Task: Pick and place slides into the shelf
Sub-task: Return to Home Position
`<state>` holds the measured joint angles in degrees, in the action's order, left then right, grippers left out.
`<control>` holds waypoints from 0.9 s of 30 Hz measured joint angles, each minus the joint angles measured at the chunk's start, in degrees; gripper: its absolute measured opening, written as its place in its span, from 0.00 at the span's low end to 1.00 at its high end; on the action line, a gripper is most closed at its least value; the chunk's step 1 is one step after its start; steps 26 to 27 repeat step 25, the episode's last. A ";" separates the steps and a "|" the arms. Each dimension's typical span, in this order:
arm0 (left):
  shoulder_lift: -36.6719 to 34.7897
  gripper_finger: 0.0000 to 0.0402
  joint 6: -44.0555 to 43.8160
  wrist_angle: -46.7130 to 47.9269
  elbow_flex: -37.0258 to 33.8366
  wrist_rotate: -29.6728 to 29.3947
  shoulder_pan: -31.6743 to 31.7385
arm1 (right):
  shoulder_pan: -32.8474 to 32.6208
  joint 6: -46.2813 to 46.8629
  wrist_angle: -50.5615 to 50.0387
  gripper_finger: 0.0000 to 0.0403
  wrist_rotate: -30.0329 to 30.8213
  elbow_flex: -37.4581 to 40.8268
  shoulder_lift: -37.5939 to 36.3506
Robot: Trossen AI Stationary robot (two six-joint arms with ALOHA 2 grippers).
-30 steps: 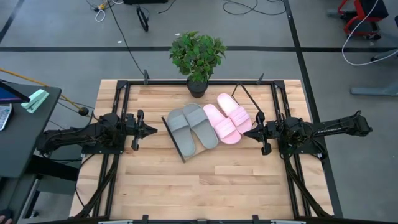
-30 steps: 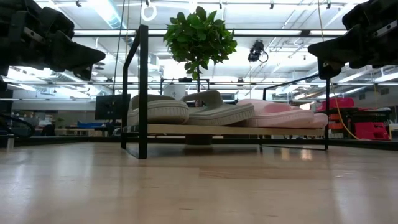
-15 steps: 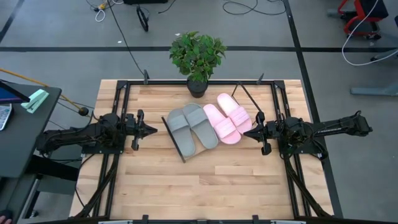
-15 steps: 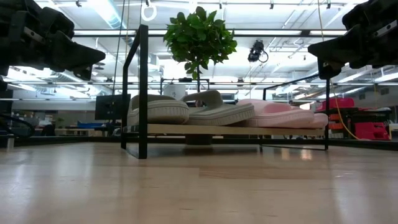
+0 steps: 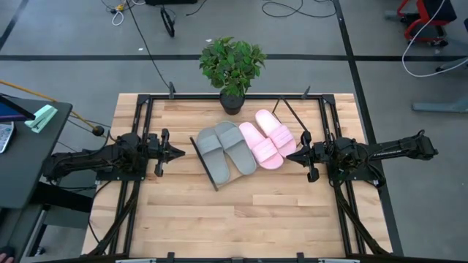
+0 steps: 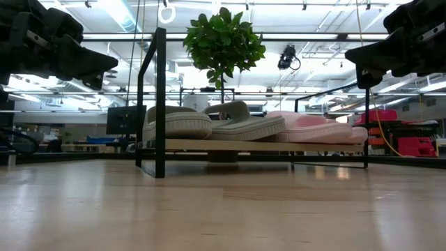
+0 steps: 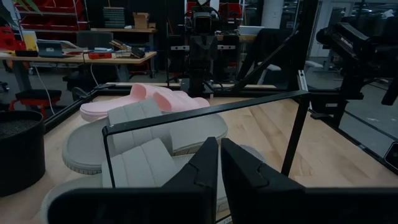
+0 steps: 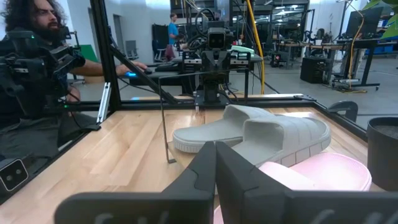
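All four slides lie sole-down, side by side, on the slanted wooden shelf (image 5: 217,175) at mid-table: the grey pair (image 5: 227,150) on its left half, the pale pink pair (image 5: 266,139) on its right. In the low view the grey slides (image 6: 209,124) and pink slides (image 6: 313,129) rest on the board inside the black wire frame. My left gripper (image 5: 181,153) hovers left of the shelf, shut and empty, its fingers (image 7: 214,168) pointing at the grey slides (image 7: 149,143). My right gripper (image 5: 291,155) hovers right of the shelf, shut and empty, facing the slides (image 8: 261,134).
A potted plant (image 5: 232,66) stands at the table's far edge behind the shelf. Black frame rails (image 5: 146,109) run along the table's left, right and far sides. Bare tabletop (image 5: 241,219) lies nearer than the shelf. A person (image 8: 31,68) sits off the table's near left corner.
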<state>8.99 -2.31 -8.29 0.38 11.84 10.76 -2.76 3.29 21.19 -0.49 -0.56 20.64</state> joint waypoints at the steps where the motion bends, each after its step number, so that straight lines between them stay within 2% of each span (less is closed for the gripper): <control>1: -0.02 0.05 0.02 0.00 0.00 0.00 0.00 | 0.01 0.00 0.01 0.03 0.01 0.00 0.00; 6: -0.02 0.05 0.02 0.00 0.00 0.00 0.00 | 0.00 0.00 0.02 0.03 0.00 0.02 -0.02; 17: -0.01 0.09 0.02 0.00 0.00 0.00 -0.02 | 0.00 0.00 0.02 0.03 0.00 0.01 -0.02; 27: -0.01 0.06 0.00 0.01 0.00 0.00 -0.01 | 0.02 0.00 0.00 0.03 0.01 0.00 0.00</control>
